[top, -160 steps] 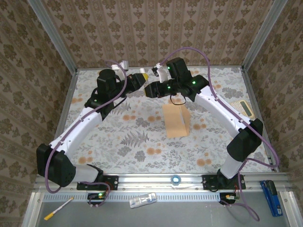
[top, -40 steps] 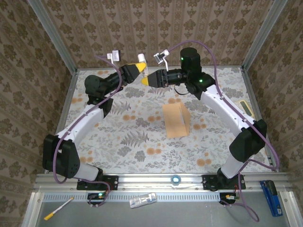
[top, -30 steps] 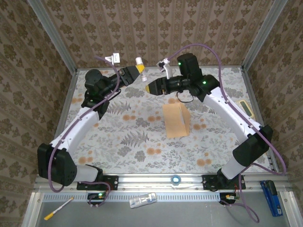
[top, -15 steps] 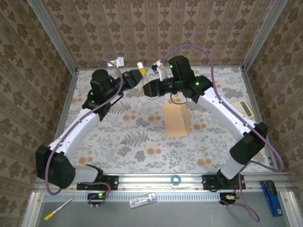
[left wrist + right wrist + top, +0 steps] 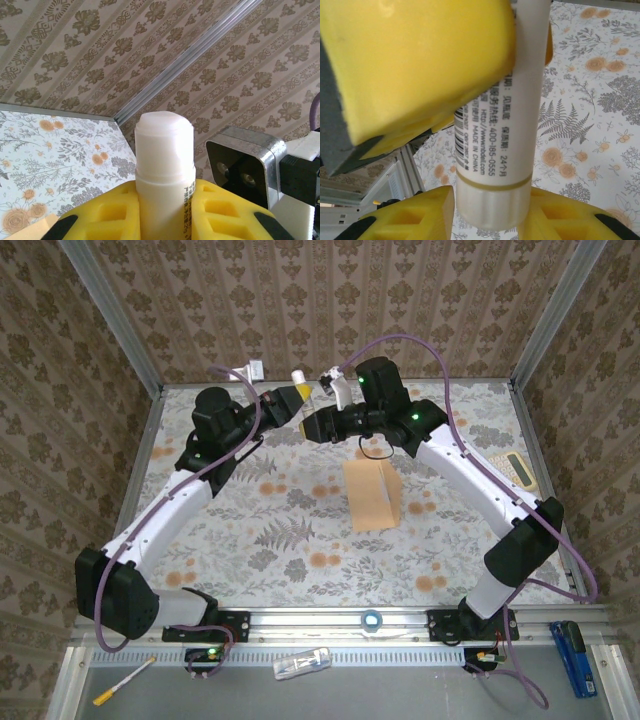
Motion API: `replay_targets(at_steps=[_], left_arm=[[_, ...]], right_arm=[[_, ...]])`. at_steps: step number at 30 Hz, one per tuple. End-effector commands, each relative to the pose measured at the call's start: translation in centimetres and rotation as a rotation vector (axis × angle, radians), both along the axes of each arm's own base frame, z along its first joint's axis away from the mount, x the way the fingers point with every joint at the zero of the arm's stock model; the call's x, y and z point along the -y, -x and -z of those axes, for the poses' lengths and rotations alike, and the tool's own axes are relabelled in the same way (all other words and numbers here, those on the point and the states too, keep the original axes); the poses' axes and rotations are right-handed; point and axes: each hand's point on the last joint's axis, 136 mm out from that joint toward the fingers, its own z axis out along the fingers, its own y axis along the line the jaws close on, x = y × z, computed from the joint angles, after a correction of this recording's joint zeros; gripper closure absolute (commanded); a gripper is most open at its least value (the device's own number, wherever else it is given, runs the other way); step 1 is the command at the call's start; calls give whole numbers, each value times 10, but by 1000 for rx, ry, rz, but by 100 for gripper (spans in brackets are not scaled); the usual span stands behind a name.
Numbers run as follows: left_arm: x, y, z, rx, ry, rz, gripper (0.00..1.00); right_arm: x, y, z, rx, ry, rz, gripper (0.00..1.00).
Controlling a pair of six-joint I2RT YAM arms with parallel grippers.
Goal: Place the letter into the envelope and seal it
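The tan envelope [image 5: 372,495] lies on the floral tablecloth at mid-table, its flap folded up along the right side. The letter is hidden. Above the far edge, both grippers meet on a white glue stick [image 5: 300,381]. My left gripper [image 5: 288,398] is shut on the stick's body [image 5: 165,170], and its capped white end points up between the yellow pads [image 5: 102,215]. My right gripper [image 5: 492,217] is part open around the ribbed base knob [image 5: 492,202] of the glue stick [image 5: 507,110]. In the top view the right gripper [image 5: 313,426] sits just below the left one.
A pale yellow calculator [image 5: 515,468] lies by the right wall. On the front rail are a tape roll [image 5: 372,619], a blue tool [image 5: 572,645], a small clear item [image 5: 302,663] and a pen [image 5: 122,680]. Patterned walls enclose the table closely behind the grippers.
A second ago the grippers were apart, the stick held by the left alone. The right gripper has since come back under the stick, part open around its base; both arms sank slightly.
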Motion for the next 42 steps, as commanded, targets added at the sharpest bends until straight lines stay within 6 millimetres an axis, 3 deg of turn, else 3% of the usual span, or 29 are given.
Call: replay_targets(at_steps=[1, 8, 16, 23, 27, 36, 42], left_arm=[[5, 14, -14, 36, 34, 46, 100], [7, 16, -13, 37, 41, 62, 100], [10, 21, -18, 57, 66, 109, 100], [10, 22, -22, 64, 60, 120, 100], [11, 22, -20, 57, 58, 128, 100], [10, 20, -21, 58, 60, 119, 100], [9, 20, -27, 80, 79, 139, 100]], right_arm=[[-8, -6, -13, 46, -32, 0, 66], [-8, -2, -22, 62, -67, -19, 77], [-6, 11, -50, 62, -202, -103, 78], [7, -3, -33, 50, -102, 9, 55], [12, -9, -30, 57, -81, 53, 54], [6, -5, -33, 49, -105, 12, 75], [2, 4, -46, 49, -171, -49, 80]])
